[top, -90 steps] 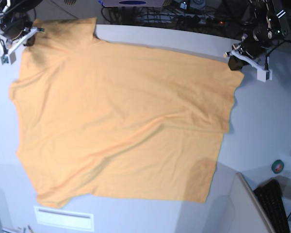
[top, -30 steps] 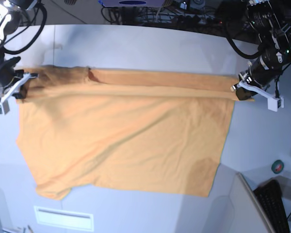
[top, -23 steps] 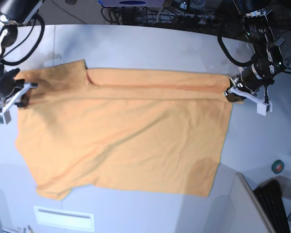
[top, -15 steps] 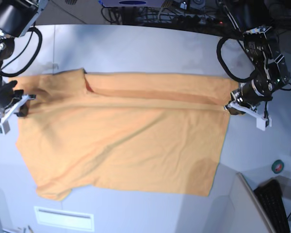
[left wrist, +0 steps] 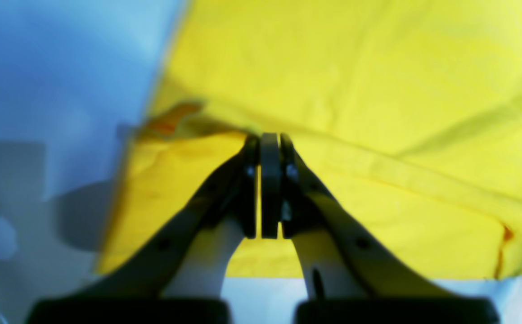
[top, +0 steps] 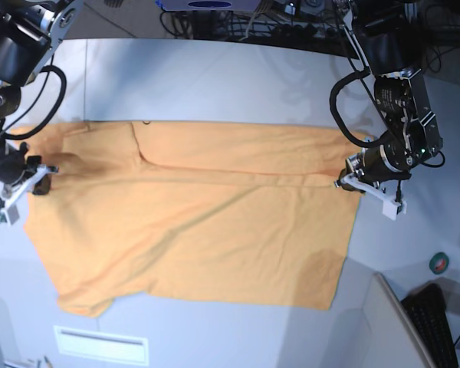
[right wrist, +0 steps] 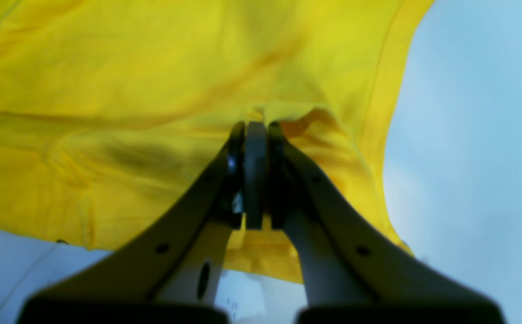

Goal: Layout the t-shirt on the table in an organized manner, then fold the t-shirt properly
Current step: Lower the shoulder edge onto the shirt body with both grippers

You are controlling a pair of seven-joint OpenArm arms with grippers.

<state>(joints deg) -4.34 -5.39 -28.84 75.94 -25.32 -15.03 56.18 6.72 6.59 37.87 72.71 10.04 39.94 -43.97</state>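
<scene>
T-shirt (top: 192, 215): orange-yellow, spread over the counter (top: 238, 77), far strip doubled toward six o'clock. Left pincer (top: 351, 182): at the shirt's three o'clock edge, clenched on a fold of cloth. Right pincer (top: 37, 181): at nine o'clock, likewise clenched on cloth. Keyboard (top: 433, 322): at five o'clock, off the shirt.

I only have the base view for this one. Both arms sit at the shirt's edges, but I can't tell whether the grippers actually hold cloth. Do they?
Observer: Yes. In the left wrist view the left gripper has its jaws shut on a folded ridge of the t-shirt.
Operator: And the other arm?
Observer: The right gripper is shut too, pinching bunched fabric beside the hemmed edge.
Operator: Anything under the cloth there?
Observer: Only bare table shows past that hem.
</scene>
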